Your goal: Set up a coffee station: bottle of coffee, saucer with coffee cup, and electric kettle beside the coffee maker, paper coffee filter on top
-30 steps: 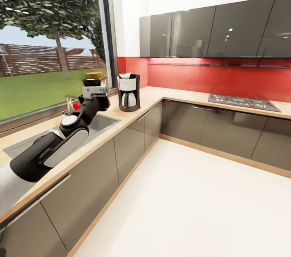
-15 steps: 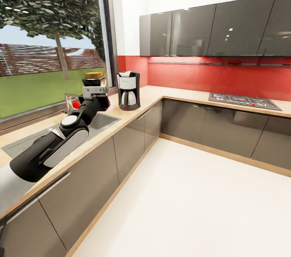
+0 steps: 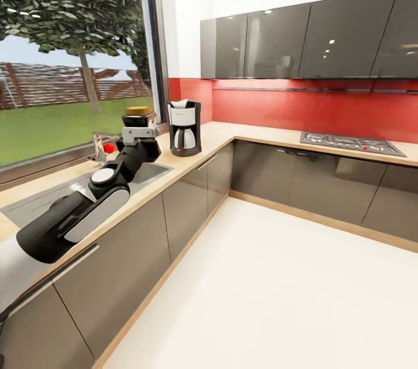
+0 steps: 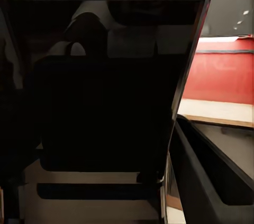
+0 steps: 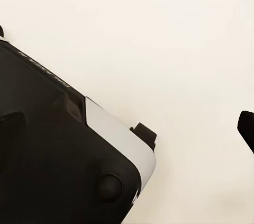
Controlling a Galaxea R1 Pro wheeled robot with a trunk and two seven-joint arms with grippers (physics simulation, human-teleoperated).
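One arm reaches ahead of you: your left claw (image 3: 139, 128) grips the coffee bottle (image 3: 139, 117), yellow cap up, above the table (image 3: 217, 138) near the sink (image 3: 148, 174). The coffee maker (image 3: 184, 128) stands on the table at about two o'clock from the bottle, just beside it. I cannot tell the right claw's state. Swing right too fast and the bottle may knock the maker over.

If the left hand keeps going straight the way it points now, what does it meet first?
The left hand, shut on the coffee bottle, points along the countertop toward the window corner. Probably the wall beside the window comes first; the coffee maker seems just off that line, though depth is unclear.
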